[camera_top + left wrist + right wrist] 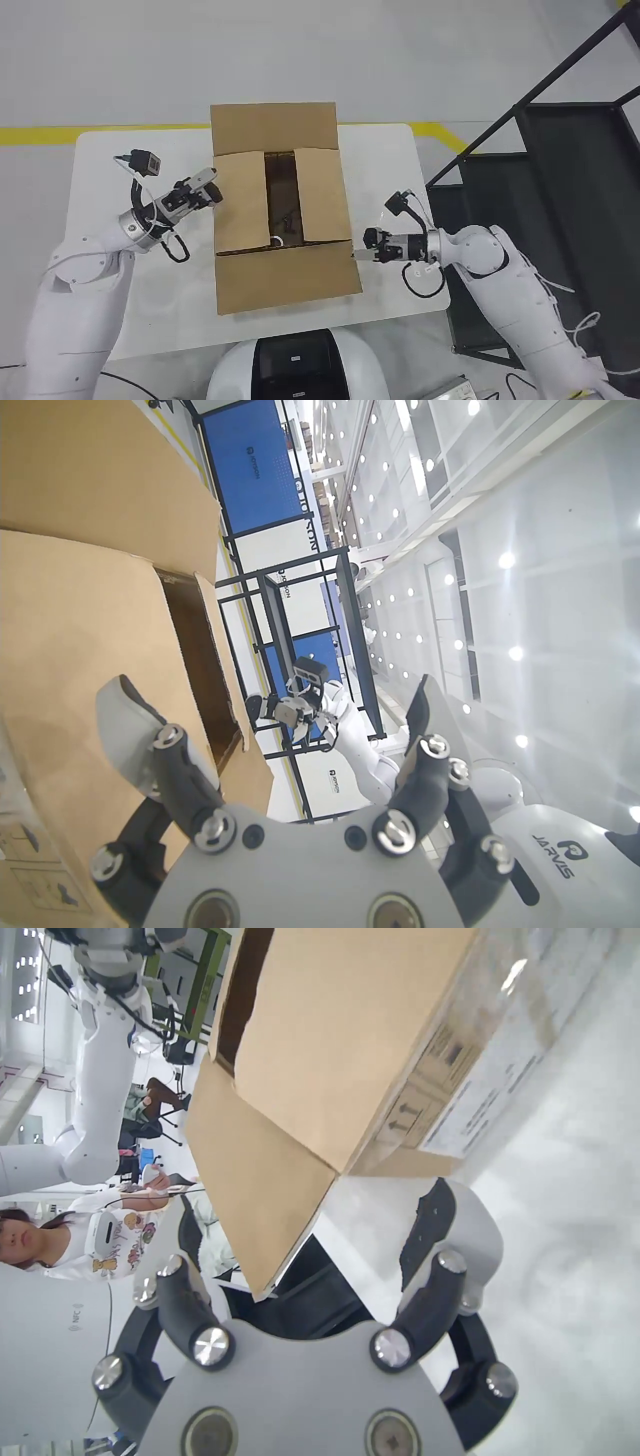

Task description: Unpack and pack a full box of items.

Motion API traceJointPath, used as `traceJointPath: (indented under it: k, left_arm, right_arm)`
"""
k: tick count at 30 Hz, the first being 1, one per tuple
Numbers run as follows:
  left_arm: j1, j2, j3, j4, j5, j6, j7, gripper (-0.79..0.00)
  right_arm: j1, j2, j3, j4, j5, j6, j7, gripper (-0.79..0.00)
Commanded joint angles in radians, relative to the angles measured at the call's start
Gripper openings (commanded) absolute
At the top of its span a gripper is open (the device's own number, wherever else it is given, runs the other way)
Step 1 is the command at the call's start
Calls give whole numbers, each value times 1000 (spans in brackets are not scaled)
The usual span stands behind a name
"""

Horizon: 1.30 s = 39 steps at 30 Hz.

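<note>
Nearest the robot: near flap [285,282] of the box [450,1053], folded outward and lying flat toward the robot. Its right corner pokes in between the fingers [450,1228] of the right gripper [360,247]. That gripper is spread wide and pinching nothing; the corner sits in the gap, and contact can't be confirmed. From the right gripper the box lies toward the robot's left, and this arm is clearly the nearer one to the near flap. Next out, the left gripper [212,188] is just beside the outer edge of the left side flap [240,205], also spread and empty. One finger [125,710] overlaps the cardboard in the left wrist view, but whether it touches is unclear. From this gripper the box lies toward the robot's right. The box sits mid-table [140,300] with its long axis running left-to-right. The left side flap and right side flap [322,200] are folded inward over the top, leaving a dark gap [281,200] running near-to-far. Contents are too dark to count, with maybe something pale at the near end. Farthest is the far flap [275,128], laid open away from the robot. Beyond the table's right edge stands a dark metal rack [560,200]. Counts: one box, four flaps (two in, two out), two grippers, both empty. Judgement: the box isn't properly open yet. The coming move likely depends on each gripper taking the flap on its own side and swinging it outward, away from the centre gap
</note>
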Motion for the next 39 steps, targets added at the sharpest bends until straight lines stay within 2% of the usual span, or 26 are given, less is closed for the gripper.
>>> traceJointPath:
  k: [1, 8, 13, 19, 24, 28, 36, 39]
  left_arm:
    - [4, 2, -5, -4, 2, 1, 1, 0]
    - [14, 6, -10, -13, 10, 7, 11, 0]
    - [16, 7, 1, -12, 16, 4, 19, 0]
    - [15, 8, 11, -13, 25, 5, 23, 0]
    - [7, 10, 16, -7, 32, 9, 29, 0]
    - [5, 11, 14, -14, 33, 8, 34, 0]
    - [37, 16, -6, -93, 7, -53, 27, 0]
    - [60, 22, -8, -121, 7, -59, -35, 0]
  right_arm:
    - [-2, -1, -29, 3, 16, -20, 24, 0]
    - [-16, 0, -83, -19, 121, -90, 89, 0]
    - [-20, 12, -129, -81, 219, -96, 88, 0]
    - [3, 37, -149, -116, 290, -126, 58, 0]
    - [60, 45, -163, -82, 320, -189, -6, 0]
    - [104, 39, -177, -37, 277, -213, -48, 0]
    - [194, 8, -244, 4, 33, -94, -231, 0]
    - [210, 1, -263, 1, -21, -68, -267, 0]
